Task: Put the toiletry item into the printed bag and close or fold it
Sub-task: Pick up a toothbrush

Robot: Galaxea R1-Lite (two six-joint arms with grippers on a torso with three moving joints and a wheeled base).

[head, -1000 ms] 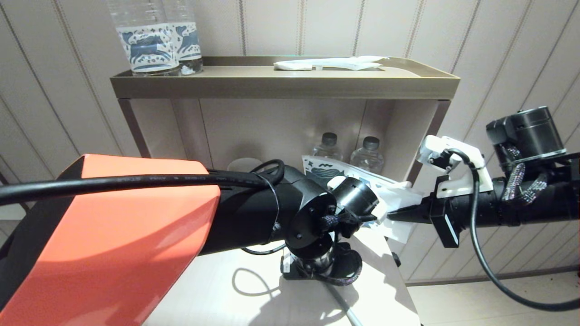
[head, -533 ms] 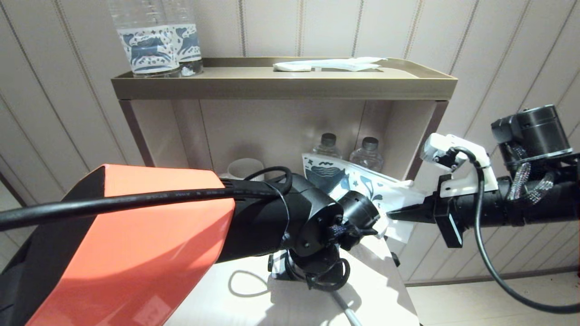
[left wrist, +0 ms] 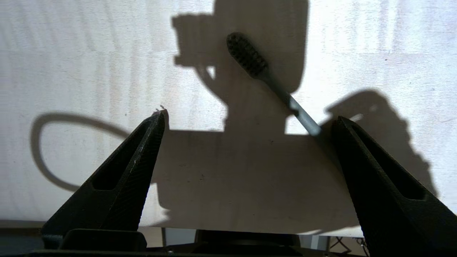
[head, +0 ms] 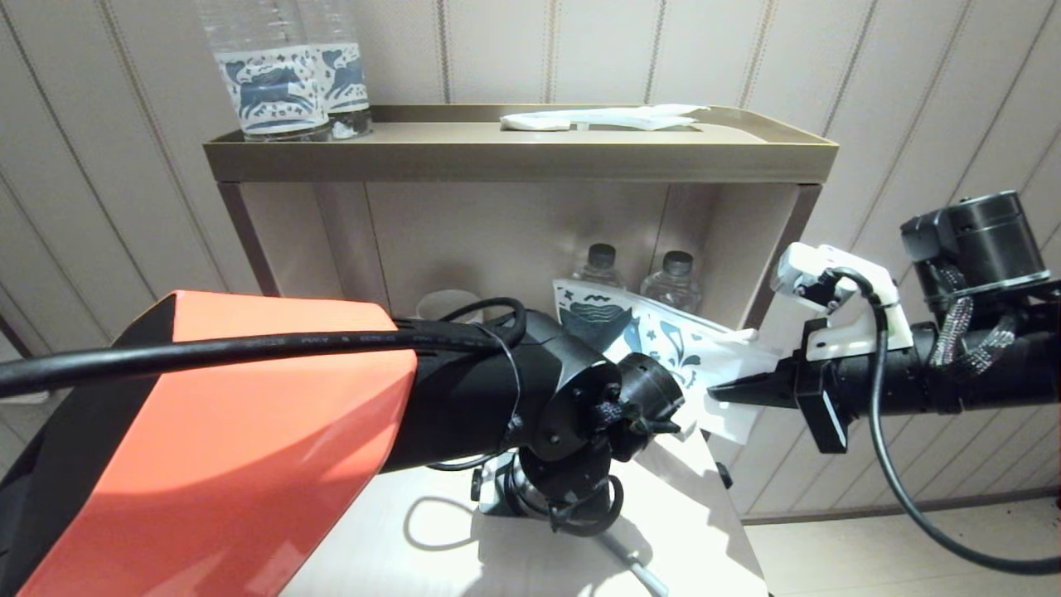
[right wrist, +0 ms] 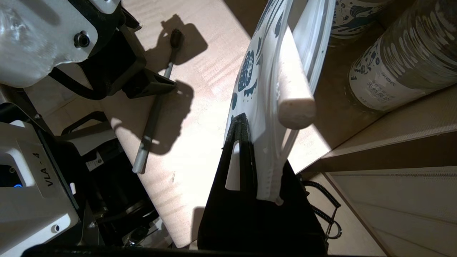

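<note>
The toothbrush is lying flat on the pale table, outside the bag, its bristle head pointing away from the left gripper. That gripper is hanging just above the table with its two fingers spread wide and holding nothing; the handle is running toward one finger and disappearing behind it, and whether they are touching cannot be told. In the right wrist view the same brush is lying along the table with the left gripper's finger just over its handle.

The right gripper is reaching in from the right, its fingers pinched together on one edge of the bag, which is standing up off the table in front of the shelf unit. In the right wrist view the bag is hanging open, with a white rounded piece showing inside the opening.

Two small bottles are standing in the shelf recess behind the bag. On top of the shelf, two labelled bottles are standing at the left and a white packet is lying to the right.
</note>
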